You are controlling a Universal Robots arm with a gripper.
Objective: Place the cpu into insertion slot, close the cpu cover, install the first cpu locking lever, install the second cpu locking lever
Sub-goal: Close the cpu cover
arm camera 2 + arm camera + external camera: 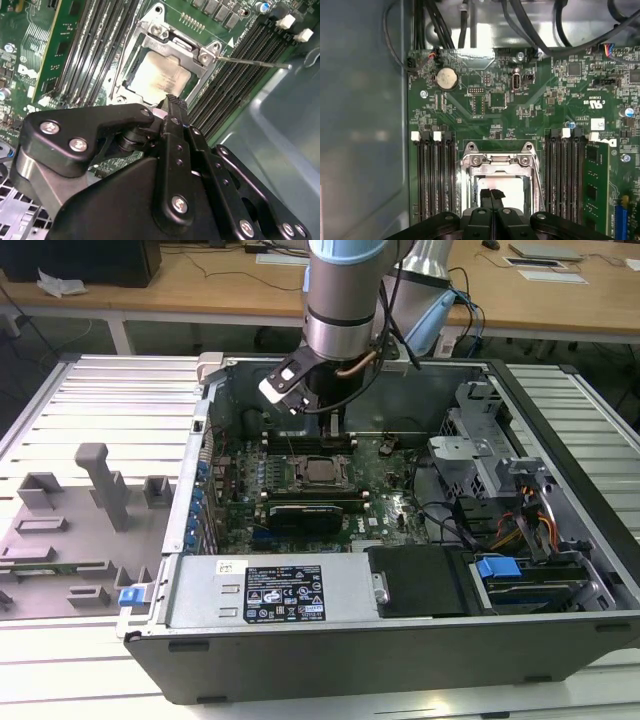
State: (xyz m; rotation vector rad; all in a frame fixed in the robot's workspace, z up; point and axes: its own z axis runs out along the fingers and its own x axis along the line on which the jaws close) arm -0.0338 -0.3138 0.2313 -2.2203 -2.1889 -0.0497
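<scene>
An open dark grey metal computer case (330, 665) lies on a ribbed silver bench (110, 400), and in the exterior view the silver and blue robot arm (345, 300) reaches down into it over the green motherboard (390, 505). From there the small flat silvery-beige cpu (322, 471) is a pale square in the middle of the board, with a grey moulded fixture tray (60, 530) outside the case at the exterior view's left. The second wrist view comes close. The cpu (157, 75) lies inside the square metal-rimmed insertion slot (118, 96). The thin grey metal cpu cover (172, 45), a frame with a square window, lies around its edges. A thin bare-metal locking lever (250, 62) juts out from one corner across the long black memory slots (235, 75). The black gripper (172, 102) hangs just above the near edge of the cpu; contact cannot be judged. The first wrist view alone shows the gripper (490, 196) with its two fingertips pressed together and nothing between them. It also shows the cover (495, 161), the bright cpu (512, 187) in its window, the lever (538, 187) slanting beside the frame, and a round silver coin battery (446, 78) farther up the motherboard (540, 105).
</scene>
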